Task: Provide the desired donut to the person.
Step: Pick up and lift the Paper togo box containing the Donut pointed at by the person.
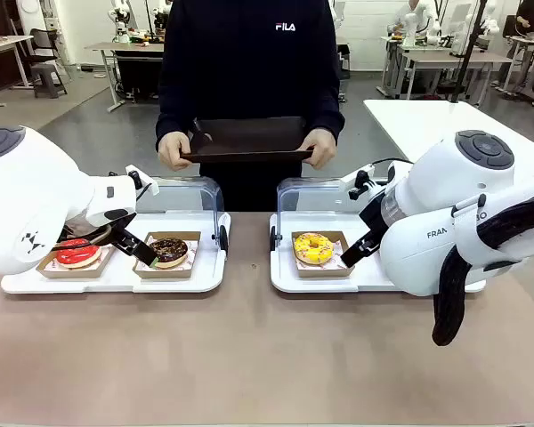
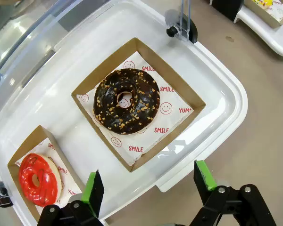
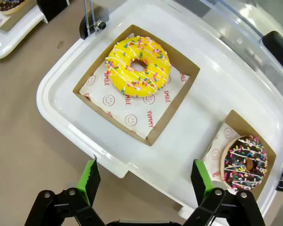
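The person (image 1: pixel 249 62) stands at the far side holding a dark tray (image 1: pixel 246 142) in both hands. A chocolate donut with nut bits (image 2: pixel 127 100) and a red-glazed donut (image 2: pixel 37 179) lie in paper boxes on the left white tray (image 2: pixel 217 89). My left gripper (image 2: pixel 150 186) hovers open above that tray's near edge, by the chocolate donut (image 1: pixel 169 250). On the right tray (image 3: pixel 56 94) lie a yellow sprinkled donut (image 3: pixel 138 66) and a chocolate sprinkled donut (image 3: pixel 245 162). My right gripper (image 3: pixel 144 181) hangs open over the tray's near edge, beside the yellow donut (image 1: pixel 313 248).
Each white tray has a clear hinged lid (image 1: pixel 191 191) standing open at its back. Between the two trays there is a strip of bare brown table (image 1: pixel 249 338). Both arms' white bodies crowd the outer sides.
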Motion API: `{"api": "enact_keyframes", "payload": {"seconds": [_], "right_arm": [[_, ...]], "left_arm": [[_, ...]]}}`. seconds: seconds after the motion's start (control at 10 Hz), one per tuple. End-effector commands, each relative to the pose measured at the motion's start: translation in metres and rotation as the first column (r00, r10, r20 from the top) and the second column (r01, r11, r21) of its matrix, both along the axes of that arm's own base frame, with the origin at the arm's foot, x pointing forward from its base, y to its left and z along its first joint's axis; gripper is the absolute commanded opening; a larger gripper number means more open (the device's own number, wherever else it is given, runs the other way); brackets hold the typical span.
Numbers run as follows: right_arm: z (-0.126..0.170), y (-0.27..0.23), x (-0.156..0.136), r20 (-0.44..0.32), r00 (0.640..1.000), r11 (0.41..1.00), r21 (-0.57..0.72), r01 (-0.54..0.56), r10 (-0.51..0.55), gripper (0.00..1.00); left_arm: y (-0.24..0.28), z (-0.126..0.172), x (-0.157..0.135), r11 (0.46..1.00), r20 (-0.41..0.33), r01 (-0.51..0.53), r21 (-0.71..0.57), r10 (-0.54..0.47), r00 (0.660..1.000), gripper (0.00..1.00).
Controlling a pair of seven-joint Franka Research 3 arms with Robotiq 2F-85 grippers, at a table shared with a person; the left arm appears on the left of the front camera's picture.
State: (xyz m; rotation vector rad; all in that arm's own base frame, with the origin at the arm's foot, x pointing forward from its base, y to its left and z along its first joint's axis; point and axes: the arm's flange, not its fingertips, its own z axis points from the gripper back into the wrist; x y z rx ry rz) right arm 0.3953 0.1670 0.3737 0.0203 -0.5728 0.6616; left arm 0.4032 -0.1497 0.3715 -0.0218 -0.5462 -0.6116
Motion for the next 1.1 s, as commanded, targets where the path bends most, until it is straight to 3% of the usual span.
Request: {"api": "enact_keyframes", "payload": {"seconds": [0.0,1.0], "right_arm": [[0.0000,0.0000,0.0000,0.000,1.000,1.000,0.000,0.000,0.000,1.00],[0.0000,0.0000,0.0000,0.000,1.000,1.000,0.000,0.000,0.000,1.00]], "left_arm": [[0.0000,0.0000,-0.0001,1.000,0.000,0.000,0.000,0.000,1.000,1.00],[0.0000,0.0000,-0.0001,1.000,0.000,0.000,0.000,0.000,1.000,1.00]]}}
